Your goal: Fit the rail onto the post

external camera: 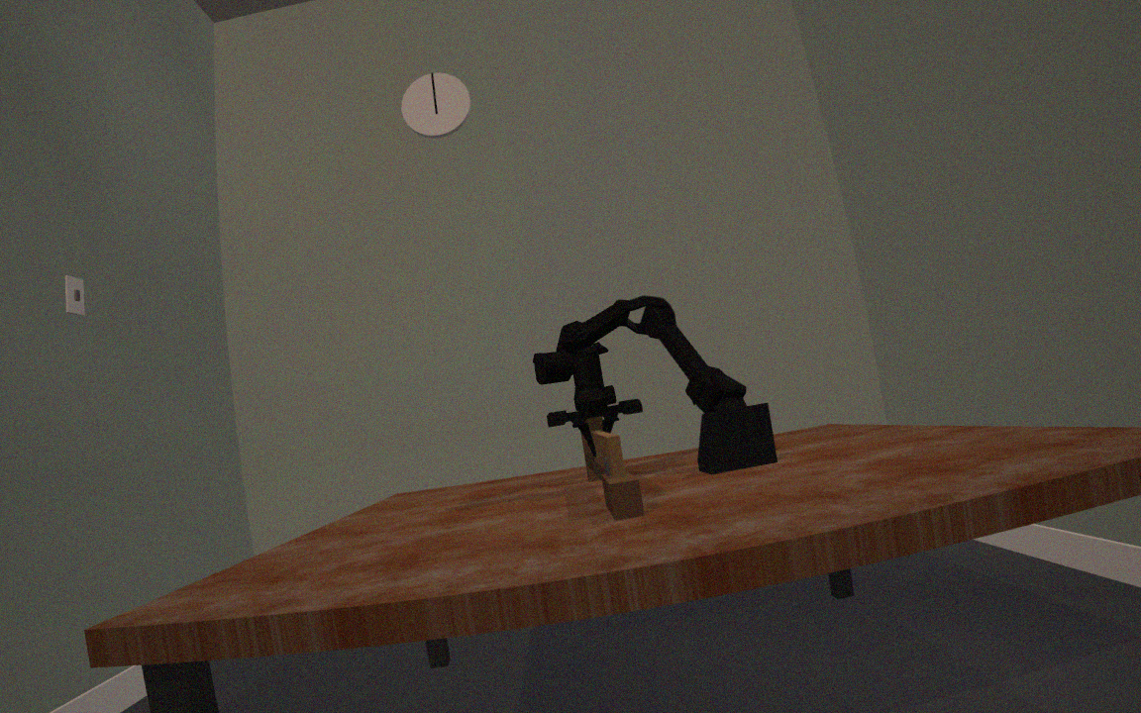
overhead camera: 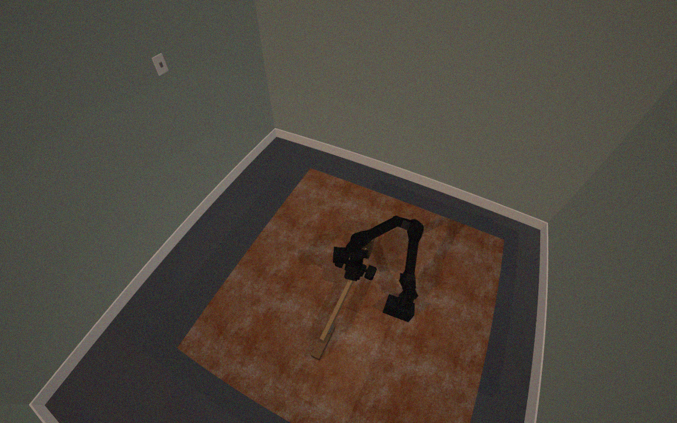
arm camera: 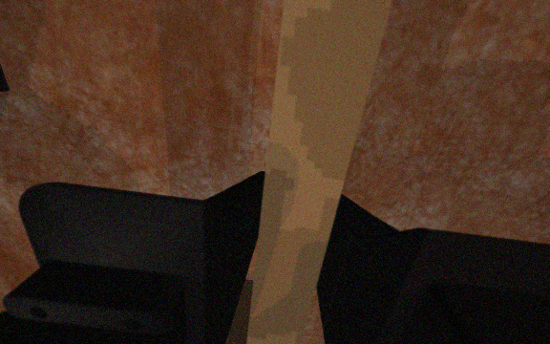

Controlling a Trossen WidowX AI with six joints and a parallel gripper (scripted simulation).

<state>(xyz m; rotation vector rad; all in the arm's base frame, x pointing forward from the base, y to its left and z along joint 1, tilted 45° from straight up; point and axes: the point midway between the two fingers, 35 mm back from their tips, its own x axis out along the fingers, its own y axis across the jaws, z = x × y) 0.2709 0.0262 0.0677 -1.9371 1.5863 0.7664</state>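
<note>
The long wooden rail (overhead camera: 337, 310) (external camera: 612, 454) (arm camera: 332, 96) runs from my gripper to above the low footboard block (overhead camera: 318, 351) (external camera: 624, 499). My gripper (overhead camera: 352, 278) (external camera: 601, 441) (arm camera: 288, 183) is shut on the rail, with one finger on each side of it. The rail's far end stands over the block; whether it sits in the bracket is too small to tell. The wooden post (external camera: 588, 465) stands behind the gripper in the exterior view and is mostly hidden. The pegs, the holes and any gap between rail and post are not visible.
The black arm base (overhead camera: 398, 308) (external camera: 737, 438) stands on the table (overhead camera: 257, 326) (external camera: 362, 567), to the right of the rail in the top and exterior views. The arm arches over from it to the gripper. The wrist view shows a dark brown piece at its bottom edge, beside the left finger.
</note>
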